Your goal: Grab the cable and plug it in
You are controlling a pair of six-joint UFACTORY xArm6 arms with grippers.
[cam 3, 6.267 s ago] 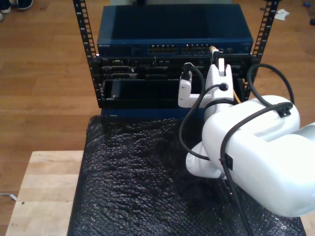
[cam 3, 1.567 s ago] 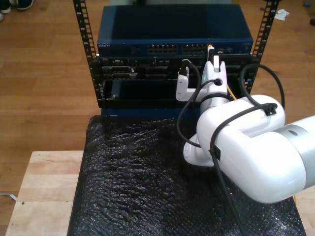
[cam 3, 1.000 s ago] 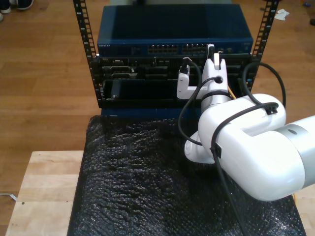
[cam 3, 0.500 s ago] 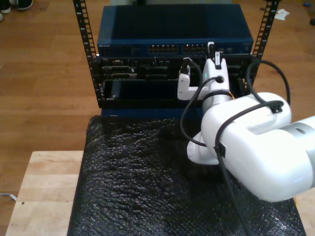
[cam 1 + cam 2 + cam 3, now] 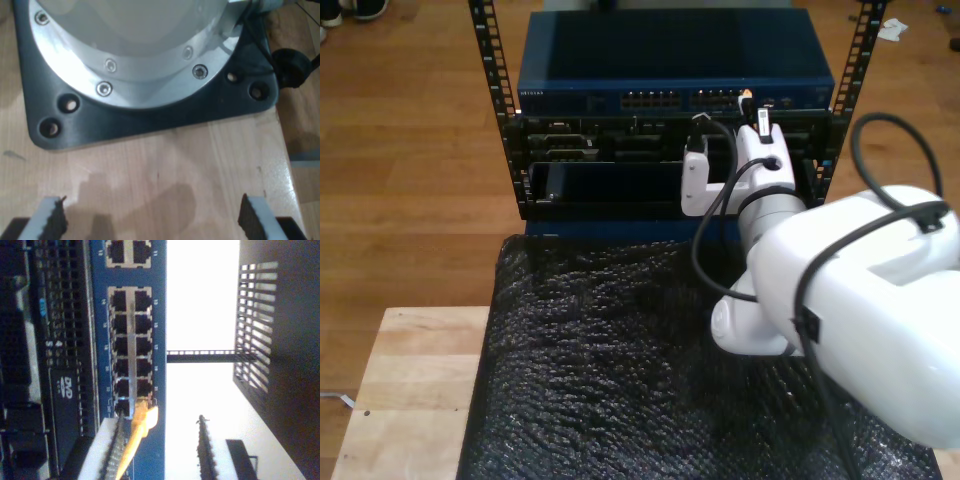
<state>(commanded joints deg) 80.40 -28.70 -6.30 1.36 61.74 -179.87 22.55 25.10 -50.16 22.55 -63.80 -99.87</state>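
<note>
The yellow cable [image 5: 134, 440] runs along one finger [image 5: 111, 452] of my second gripper [image 5: 160, 424], and its clear plug [image 5: 143, 407] sits at the mouth of an end port on the blue switch [image 5: 159, 315]. The jaws stand wide apart, with the other finger [image 5: 204, 447] well clear of the cable. In the exterior view that gripper [image 5: 761, 112] reaches up to the switch's [image 5: 670, 70] port row, a bit of the yellow cable [image 5: 747, 94] showing at its tip. My first gripper [image 5: 152, 222] hangs open over bare wood with nothing between its fingers.
The rack [image 5: 500, 110] holds black units [image 5: 580, 150] below the switch. A black bubble-wrap mat [image 5: 590, 370] covers the wooden table [image 5: 410, 390]. Thick black cables [image 5: 715, 230] loop along the white arm [image 5: 860, 300]. A robot base plate [image 5: 150, 115] lies ahead of my first gripper.
The white arm's bulky body has swung toward the exterior view's right and grown larger. Its gripper has barely shifted along the port row. The yellow tip stays at the switch.
</note>
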